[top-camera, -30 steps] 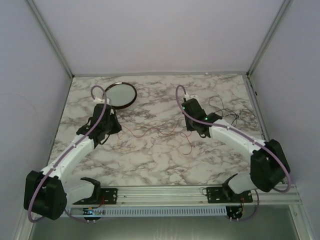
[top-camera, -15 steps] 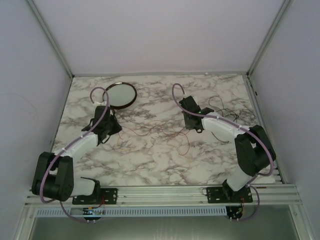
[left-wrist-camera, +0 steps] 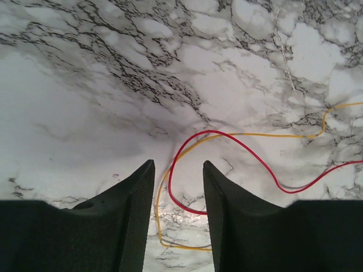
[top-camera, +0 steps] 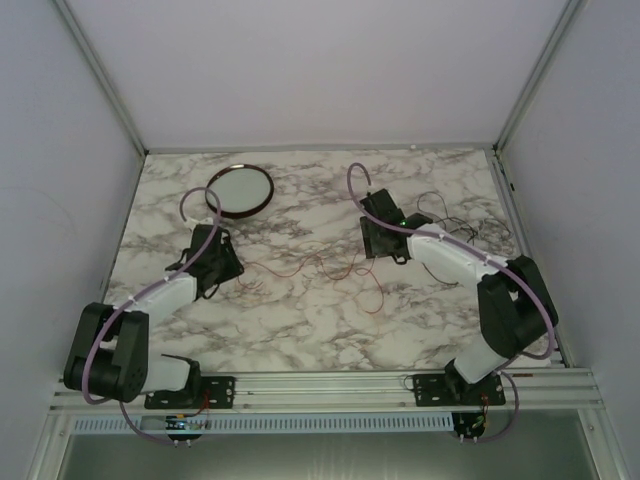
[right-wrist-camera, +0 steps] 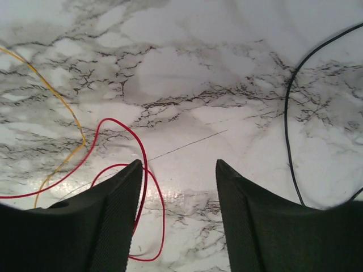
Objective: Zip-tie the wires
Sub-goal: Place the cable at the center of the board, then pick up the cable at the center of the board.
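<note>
The wires (top-camera: 290, 270) lie loose on the marble table (top-camera: 300, 330), thin red strands across the middle and black ones (top-camera: 455, 222) at the right. My left gripper (top-camera: 234, 266) hangs low over their left end. In the left wrist view it (left-wrist-camera: 178, 163) is open, with a red wire (left-wrist-camera: 211, 131) and a yellow wire (left-wrist-camera: 272, 135) looping on the table between its fingers, ungripped. My right gripper (top-camera: 375, 252) stands over the wires' right part. It (right-wrist-camera: 178, 161) is open and holds nothing; a red loop (right-wrist-camera: 113, 120) passes by its left finger, and a black wire (right-wrist-camera: 286, 113) runs off to the right.
A round dark-rimmed dish (top-camera: 240, 190) sits at the back left, beyond the left arm. Grey walls close the table on three sides. The arms' lilac cables (top-camera: 355, 185) arch above both wrists.
Both grippers have gone from shut to open, coming down toward the wires. The left gripper has drawn back from the dish toward the near side; the right arm's elbow has folded in.
</note>
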Robot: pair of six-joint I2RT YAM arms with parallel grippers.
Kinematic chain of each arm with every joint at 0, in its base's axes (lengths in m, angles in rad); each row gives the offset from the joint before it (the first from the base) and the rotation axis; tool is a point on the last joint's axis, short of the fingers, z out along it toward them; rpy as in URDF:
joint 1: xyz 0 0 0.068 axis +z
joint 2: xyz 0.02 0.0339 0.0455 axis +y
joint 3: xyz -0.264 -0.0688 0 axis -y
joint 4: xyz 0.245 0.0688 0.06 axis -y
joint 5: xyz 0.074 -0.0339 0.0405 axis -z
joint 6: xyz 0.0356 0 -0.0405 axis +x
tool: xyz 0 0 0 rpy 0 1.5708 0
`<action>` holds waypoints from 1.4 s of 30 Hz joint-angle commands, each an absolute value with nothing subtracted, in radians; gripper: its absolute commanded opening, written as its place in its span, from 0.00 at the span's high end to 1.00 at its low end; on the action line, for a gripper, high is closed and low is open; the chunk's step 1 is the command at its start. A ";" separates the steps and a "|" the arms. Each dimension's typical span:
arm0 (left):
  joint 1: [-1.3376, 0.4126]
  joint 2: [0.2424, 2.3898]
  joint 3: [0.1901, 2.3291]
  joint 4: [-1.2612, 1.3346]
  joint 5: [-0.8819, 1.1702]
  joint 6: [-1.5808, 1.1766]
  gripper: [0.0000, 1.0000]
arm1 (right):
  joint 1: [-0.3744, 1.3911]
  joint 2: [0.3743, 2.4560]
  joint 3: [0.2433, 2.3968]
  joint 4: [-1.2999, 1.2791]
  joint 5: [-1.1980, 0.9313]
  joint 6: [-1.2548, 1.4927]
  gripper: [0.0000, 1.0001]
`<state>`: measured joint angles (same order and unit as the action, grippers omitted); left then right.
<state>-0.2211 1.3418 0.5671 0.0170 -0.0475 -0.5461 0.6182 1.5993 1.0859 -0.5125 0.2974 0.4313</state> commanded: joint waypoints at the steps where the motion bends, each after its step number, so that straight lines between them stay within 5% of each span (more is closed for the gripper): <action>1: -0.208 1.285 0.600 -0.012 -0.119 -0.528 0.55 | 0.616 1.514 1.129 -0.526 0.338 0.454 0.43; 10: -0.169 1.139 0.716 -0.141 -0.166 -0.487 0.31 | 0.599 1.398 1.082 -0.459 0.395 0.466 0.23; 25: -0.156 0.901 0.841 -0.028 0.105 -0.450 0.14 | 0.338 1.268 0.916 -0.427 0.375 0.429 0.23; 42: -0.158 0.903 0.821 0.114 0.326 -0.494 0.11 | 0.033 1.251 0.865 -0.344 0.325 0.370 0.30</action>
